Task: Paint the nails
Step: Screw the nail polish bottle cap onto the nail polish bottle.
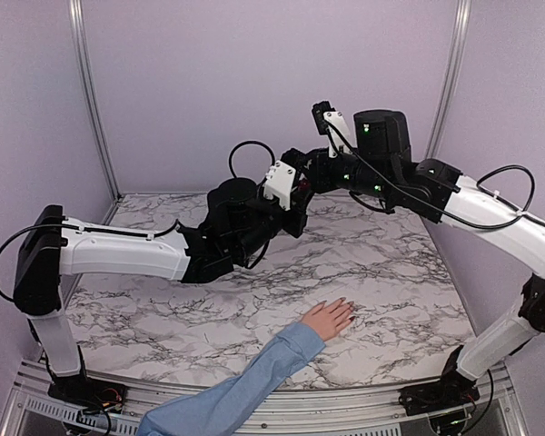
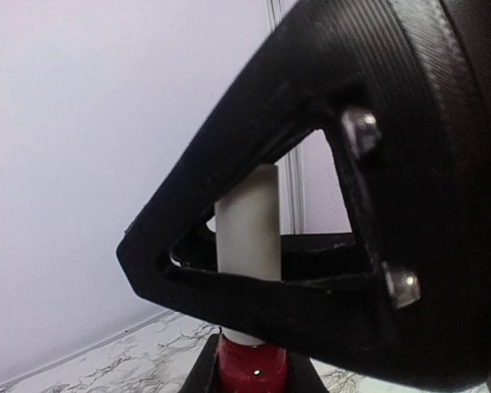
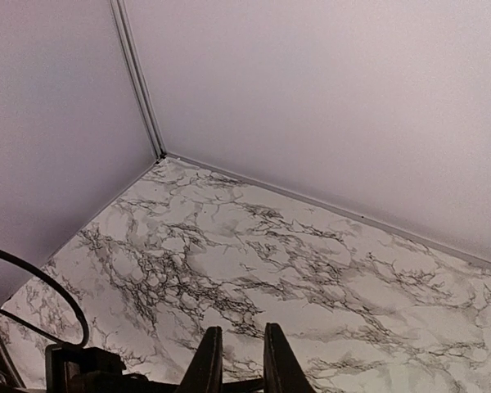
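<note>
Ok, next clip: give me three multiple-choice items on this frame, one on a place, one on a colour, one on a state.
1. Where is the light-skinned human hand with the light blue sleeve?
A. on the near half of the marble-patterned tabletop
B. against the back wall
C. between the two grippers

2. What colour is the small bottle under the white cylindrical cap?
A. blue
B. red
C. green

3. How does the hand lie?
A. flat, fingers stretched out
B. clenched in a fist
C. lifted off the table

Answers:
1 A: the top view shows it resting on the marble well in front of both raised arms.
2 B: the left wrist view shows red just below the cap.
3 A: the top view shows the fingers extended on the surface.
</note>
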Robot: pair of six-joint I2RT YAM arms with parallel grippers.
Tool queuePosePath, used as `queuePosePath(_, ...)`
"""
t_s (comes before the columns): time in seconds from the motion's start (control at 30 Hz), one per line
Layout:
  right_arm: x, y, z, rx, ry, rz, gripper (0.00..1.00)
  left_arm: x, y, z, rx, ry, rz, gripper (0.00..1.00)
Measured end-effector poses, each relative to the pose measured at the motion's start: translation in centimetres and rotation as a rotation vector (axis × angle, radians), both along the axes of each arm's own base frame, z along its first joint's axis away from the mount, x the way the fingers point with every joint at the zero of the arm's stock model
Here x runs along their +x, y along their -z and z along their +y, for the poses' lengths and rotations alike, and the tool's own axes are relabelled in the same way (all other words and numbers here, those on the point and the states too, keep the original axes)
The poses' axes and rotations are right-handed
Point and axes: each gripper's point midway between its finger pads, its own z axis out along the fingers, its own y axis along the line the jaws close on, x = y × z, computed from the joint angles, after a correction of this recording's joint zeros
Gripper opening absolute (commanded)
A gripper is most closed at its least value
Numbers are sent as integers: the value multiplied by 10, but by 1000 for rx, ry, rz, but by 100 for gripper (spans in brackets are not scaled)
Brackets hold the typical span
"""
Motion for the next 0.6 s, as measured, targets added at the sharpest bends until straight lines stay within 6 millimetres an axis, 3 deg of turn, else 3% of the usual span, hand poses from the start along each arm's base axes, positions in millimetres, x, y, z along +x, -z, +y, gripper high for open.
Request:
queuePosePath(0.37,5,1,-3,18,76,0,2,2,1,-1,10,-68,-24,0)
queuePosePath(0.6,-7,-1,3,17,25,-6,37,-7,3,6,28,-4,-29,0)
